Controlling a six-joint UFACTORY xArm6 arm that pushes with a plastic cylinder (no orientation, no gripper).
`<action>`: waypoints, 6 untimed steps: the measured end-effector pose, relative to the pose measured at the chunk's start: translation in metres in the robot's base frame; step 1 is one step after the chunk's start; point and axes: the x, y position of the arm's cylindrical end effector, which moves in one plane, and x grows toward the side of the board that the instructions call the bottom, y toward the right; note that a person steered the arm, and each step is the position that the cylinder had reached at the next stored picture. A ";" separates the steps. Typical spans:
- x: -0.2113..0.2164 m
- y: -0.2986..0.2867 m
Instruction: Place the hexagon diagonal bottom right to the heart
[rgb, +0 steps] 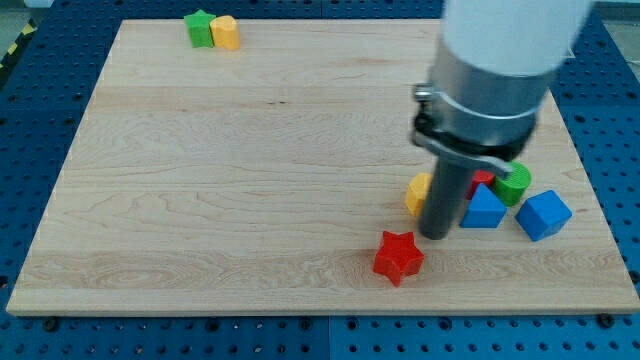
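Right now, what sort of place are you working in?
Probably a robotics lab bench: a wooden board on a blue perforated table, small coloured blocks scattered about, my tip just above-right of the red star.

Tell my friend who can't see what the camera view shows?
My tip rests on a wooden board, just above a red star, beside a cluster: yellow block, blue triangle, green block, blue cube. A green star and another yellow block sit top left.

On the pale wood board (250, 150) I see a green star (200, 28), yellow block (226, 33), red star (398, 256), yellow block (418, 192), blue triangular block (485, 209), blue cube (543, 214), green block (514, 184), and my dark tip (435, 234).
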 end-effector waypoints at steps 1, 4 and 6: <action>0.000 0.029; -0.008 -0.023; -0.020 -0.024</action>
